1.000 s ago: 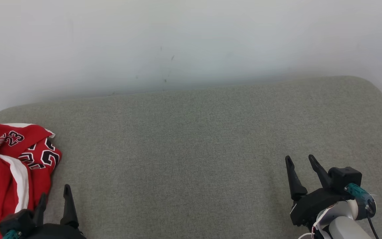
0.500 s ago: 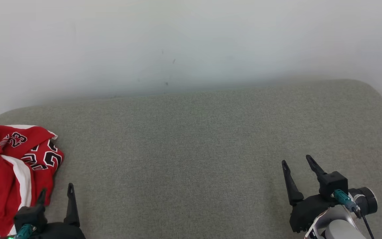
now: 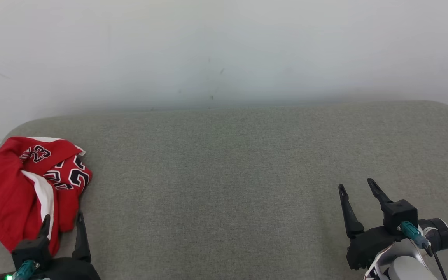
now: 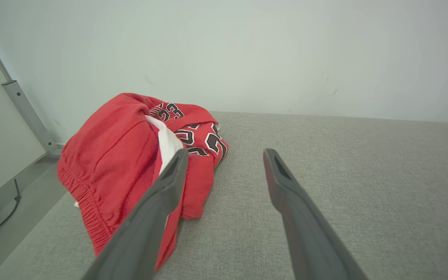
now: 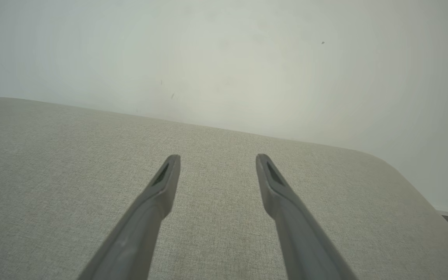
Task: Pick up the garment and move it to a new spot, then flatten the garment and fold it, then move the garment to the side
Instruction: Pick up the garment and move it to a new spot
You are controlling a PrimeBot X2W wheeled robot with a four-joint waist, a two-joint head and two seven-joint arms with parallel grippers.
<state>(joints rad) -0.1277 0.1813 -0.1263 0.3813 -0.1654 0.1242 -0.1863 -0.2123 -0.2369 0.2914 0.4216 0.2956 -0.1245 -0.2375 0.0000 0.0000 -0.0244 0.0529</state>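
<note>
Grey padded surface (image 3: 224, 175) runs along a pale wall (image 3: 224, 50). Red garment (image 3: 25, 186) lies crumpled at the left end, not yet flattened. Left gripper (image 3: 62, 216), jaws spread and empty, sits just short of the heap, which is ahead and slightly to its left. Right gripper (image 3: 356, 184), also spread and empty, is well apart. Left arm judged nearer for pickup.

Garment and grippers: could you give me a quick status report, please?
Left gripper open, empty, beside the garment. Right gripper open, empty, over the grey cushion. Garment crumpled at the cushion's left end, not gripped.
</note>
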